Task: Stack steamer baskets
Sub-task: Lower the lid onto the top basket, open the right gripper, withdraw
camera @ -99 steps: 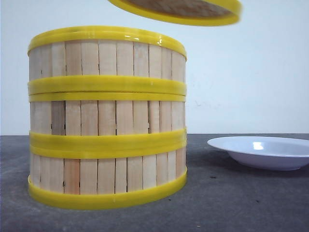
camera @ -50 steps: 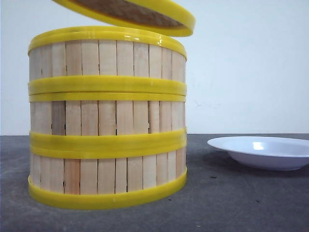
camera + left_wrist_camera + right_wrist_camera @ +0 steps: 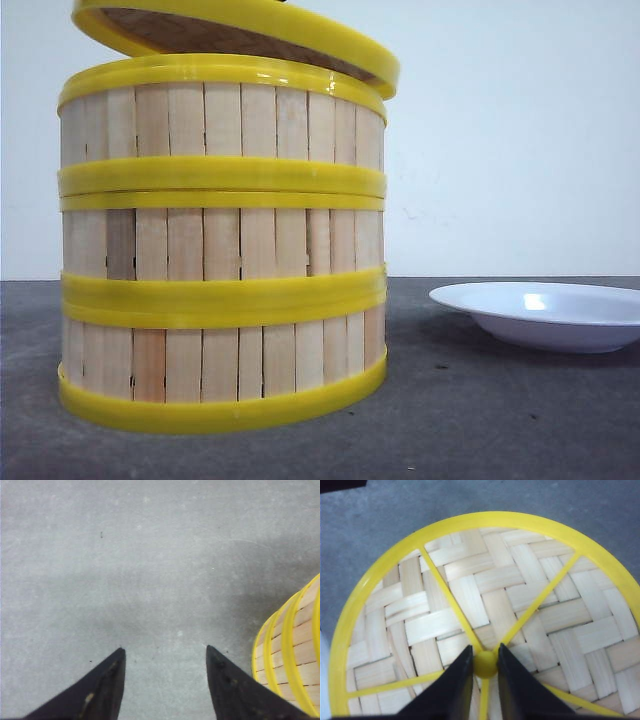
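On the dark grey table point(image 3: 520, 420), as seen from the front, the three steamer baskets point(image 3: 222, 245) are stacked in one upright column, yellow rims meeting between each pair. Above the top basket the domed lid point(image 3: 250, 35) is held tilted, its lower edge close over the basket's right rim and its other edge raised well clear; whether the two touch cannot be told. A white plate point(image 3: 545, 315) is set well apart to the right.

From the left wrist, the left gripper point(image 3: 165, 652) is seen spread wide with nothing between its dark fingers, above bare table. The stack's slatted wall appears at the edge of the view, near the gripper but not touched.

From the right wrist, the right gripper point(image 3: 485, 652) is closed on the lid's yellow knob point(image 3: 485, 664), which is pinched between both fingers over the woven top.
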Motion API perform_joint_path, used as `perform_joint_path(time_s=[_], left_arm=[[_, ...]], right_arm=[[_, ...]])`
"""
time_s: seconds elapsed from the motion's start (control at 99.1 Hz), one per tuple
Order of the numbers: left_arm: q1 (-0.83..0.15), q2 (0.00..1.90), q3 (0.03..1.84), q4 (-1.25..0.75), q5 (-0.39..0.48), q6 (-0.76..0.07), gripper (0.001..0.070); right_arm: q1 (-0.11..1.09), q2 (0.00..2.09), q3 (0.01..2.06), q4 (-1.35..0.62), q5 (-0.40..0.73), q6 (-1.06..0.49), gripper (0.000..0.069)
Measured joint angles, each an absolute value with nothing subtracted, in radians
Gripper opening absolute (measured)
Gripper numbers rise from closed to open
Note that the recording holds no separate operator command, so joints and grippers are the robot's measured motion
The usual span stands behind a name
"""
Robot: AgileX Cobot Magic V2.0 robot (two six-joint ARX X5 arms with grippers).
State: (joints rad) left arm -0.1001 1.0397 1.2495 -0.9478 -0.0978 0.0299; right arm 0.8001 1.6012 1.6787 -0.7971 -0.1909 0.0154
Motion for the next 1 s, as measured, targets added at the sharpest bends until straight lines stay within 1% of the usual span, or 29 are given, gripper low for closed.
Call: perform_joint_path(time_s=[0.212,0.999], left_arm=[[-0.100,1.040,1.250,-0.948,-0.098,0.030,0.0298],[-0.101,1.040,1.250,-0.948,-0.098,0.030,0.0298]], right_arm=[[0.806,1.644,1.679,-0.799,-0.191,0.015,0.0055],[0.811,1.685,1.688,-0.782,-0.190,0.007,0.0055]])
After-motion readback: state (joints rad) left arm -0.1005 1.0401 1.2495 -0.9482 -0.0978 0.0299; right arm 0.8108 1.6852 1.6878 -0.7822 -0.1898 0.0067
